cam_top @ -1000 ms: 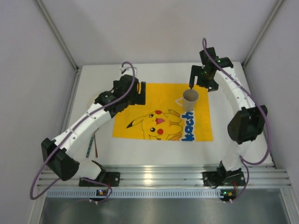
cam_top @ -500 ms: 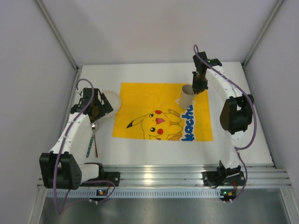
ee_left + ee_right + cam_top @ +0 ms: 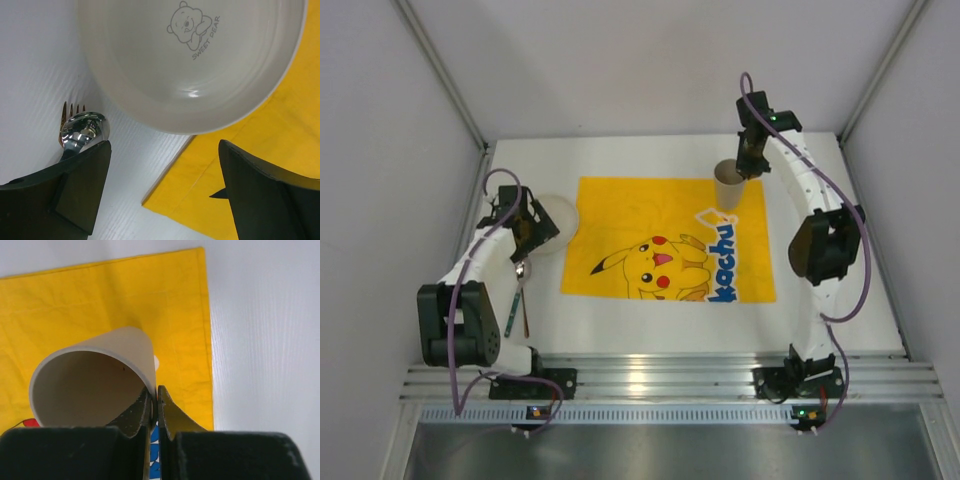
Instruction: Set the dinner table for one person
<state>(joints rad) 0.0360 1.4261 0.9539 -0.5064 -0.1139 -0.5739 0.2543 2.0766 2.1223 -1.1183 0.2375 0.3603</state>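
Note:
A beige paper cup (image 3: 727,186) hangs tilted over the far right corner of the yellow cartoon mat (image 3: 665,240). My right gripper (image 3: 744,168) is shut on the cup's rim. In the right wrist view the jaws pinch the wall of the cup (image 3: 90,385) at the right gripper's (image 3: 156,401) tips. A white plate (image 3: 558,214) lies on the dinner table, its rim at the mat's left edge. My left gripper (image 3: 540,232) stands open just beside the plate (image 3: 190,60), holding nothing, its tips (image 3: 165,190) left of the mat.
A spoon (image 3: 521,272) and a fork (image 3: 71,111) lie on the white tabletop left of the mat, close under my left wrist; the spoon bowl (image 3: 86,130) sits by the left finger. An aluminium rail (image 3: 660,375) runs along the near edge. Grey walls enclose three sides.
My left arm drew back leftward off the mat, leaving the plate at the mat's left edge. The right gripper shut on the cup's rim and carried it toward the far right corner.

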